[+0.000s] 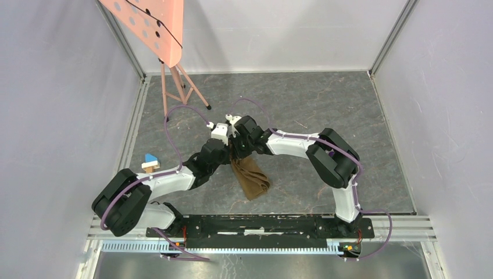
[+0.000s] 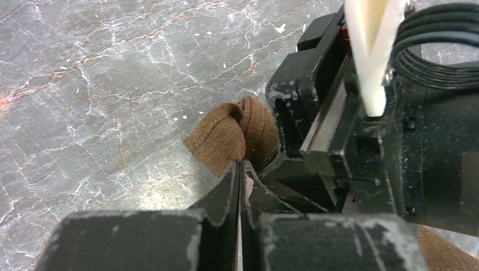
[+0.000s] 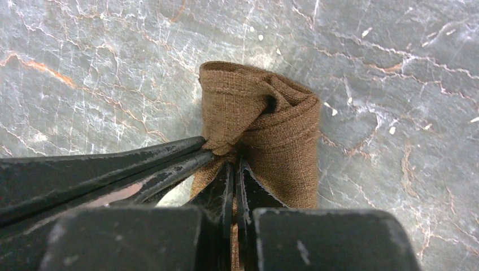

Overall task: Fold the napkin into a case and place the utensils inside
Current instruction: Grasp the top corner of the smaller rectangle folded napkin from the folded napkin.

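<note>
My right gripper [image 3: 233,162] was clamped on a bunched end of the napkin [image 3: 265,113], its jaws pressed together on the cloth. My left gripper [image 2: 240,165] pinched the same wad just beside it. The rest of the cloth trailed toward the arm bases over the table [image 1: 325,110]. I judged it light, limp and quick to crumple, so better taken at two corners well apart than at one wadded end.

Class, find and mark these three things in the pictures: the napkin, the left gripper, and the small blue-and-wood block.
napkin [image 3: 265,124], right wrist view, on its bunched folded end.
left gripper [image 2: 239,169], left wrist view, where its shut fingertips meet.
blue-and-wood block [image 1: 151,165], top external view, on its wooden base.
</note>
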